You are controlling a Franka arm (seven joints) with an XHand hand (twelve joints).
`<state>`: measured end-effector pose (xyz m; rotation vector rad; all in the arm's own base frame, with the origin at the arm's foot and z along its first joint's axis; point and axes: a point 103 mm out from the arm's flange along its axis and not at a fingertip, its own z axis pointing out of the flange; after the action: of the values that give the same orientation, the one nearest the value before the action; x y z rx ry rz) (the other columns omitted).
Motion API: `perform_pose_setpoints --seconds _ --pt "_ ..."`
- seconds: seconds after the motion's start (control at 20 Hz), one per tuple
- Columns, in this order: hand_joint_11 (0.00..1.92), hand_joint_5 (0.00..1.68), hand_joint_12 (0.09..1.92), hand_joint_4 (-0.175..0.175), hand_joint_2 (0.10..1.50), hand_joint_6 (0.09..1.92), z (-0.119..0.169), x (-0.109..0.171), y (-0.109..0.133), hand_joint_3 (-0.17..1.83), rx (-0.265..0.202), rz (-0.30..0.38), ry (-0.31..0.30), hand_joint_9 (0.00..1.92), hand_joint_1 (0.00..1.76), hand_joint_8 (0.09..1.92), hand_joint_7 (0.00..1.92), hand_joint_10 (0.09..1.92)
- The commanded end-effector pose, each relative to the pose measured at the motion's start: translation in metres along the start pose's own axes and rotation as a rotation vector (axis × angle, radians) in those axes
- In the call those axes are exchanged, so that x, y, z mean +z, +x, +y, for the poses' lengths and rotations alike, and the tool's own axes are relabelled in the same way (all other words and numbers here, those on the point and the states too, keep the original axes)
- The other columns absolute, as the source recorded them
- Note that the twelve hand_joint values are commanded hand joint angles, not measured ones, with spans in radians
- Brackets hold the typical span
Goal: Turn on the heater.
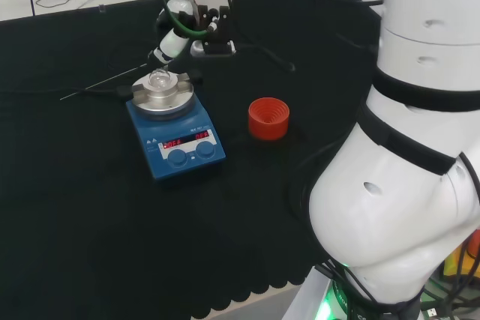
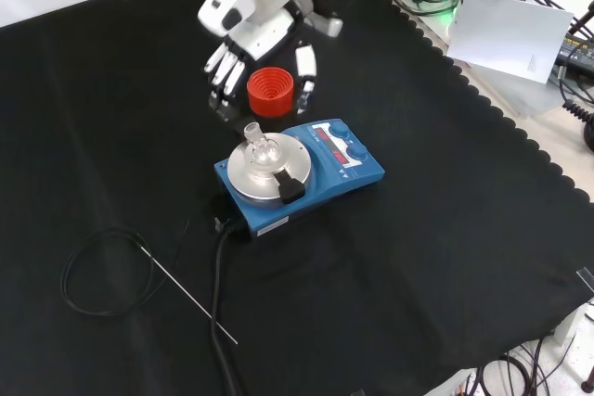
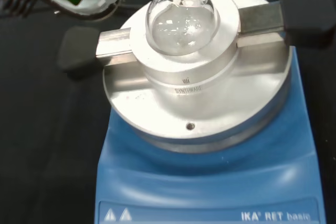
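The heater is a blue box with a round silver plate on top, and it stands near the middle of the desk, which is covered with black cloth. On the plate sits a metal block with two arms that end in black grips, and a small round glass flask rests in the block with its neck pointing up. In the wrist view the flask is seen from close and looks clear. On the front panel of the heater there are two blue knobs and small red lit displays above them.

The robot hand hangs above the desk, behind the heater in the front view, and its fingers are straight and spread apart, pointing downwards. It holds nothing and does not touch the heater. A red ribbed ring stands on the cloth just under the fingers in the front view; in the head view the ring is to the right of the heater, a little apart from it.

A black cable runs from the heater over the cloth, and a thin metal rod lies beside it.
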<state>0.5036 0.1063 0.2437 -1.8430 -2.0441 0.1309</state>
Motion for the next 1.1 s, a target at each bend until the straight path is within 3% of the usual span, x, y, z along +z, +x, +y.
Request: perform_pose_setpoints --seconds 0.05,0.35,0.65,0.9,1.1 --pt "0.13 0.43 1.43 -0.011 0.61 0.30 -0.063 -0.009 0.004 0.46 0.018 -0.011 -0.071 0.42 0.80 0.73 0.16 0.74" --pt "0.15 0.44 1.42 -0.011 0.62 0.29 -0.108 0.005 0.004 0.46 0.039 -0.028 -0.081 0.45 0.80 0.74 0.21 0.74" --pt "0.31 0.50 1.36 -0.018 0.64 0.29 -0.141 0.039 0.001 0.58 0.061 -0.060 -0.030 0.69 0.92 0.75 0.53 0.66" --pt "0.57 0.55 1.28 -0.029 0.65 0.43 -0.154 0.070 0.005 0.69 0.061 -0.093 0.029 1.10 1.00 0.80 0.92 0.64" --pt "1.02 0.55 1.04 -0.073 0.68 0.52 -0.159 0.089 0.011 0.69 0.058 -0.111 0.075 1.33 1.07 0.95 1.16 0.75"
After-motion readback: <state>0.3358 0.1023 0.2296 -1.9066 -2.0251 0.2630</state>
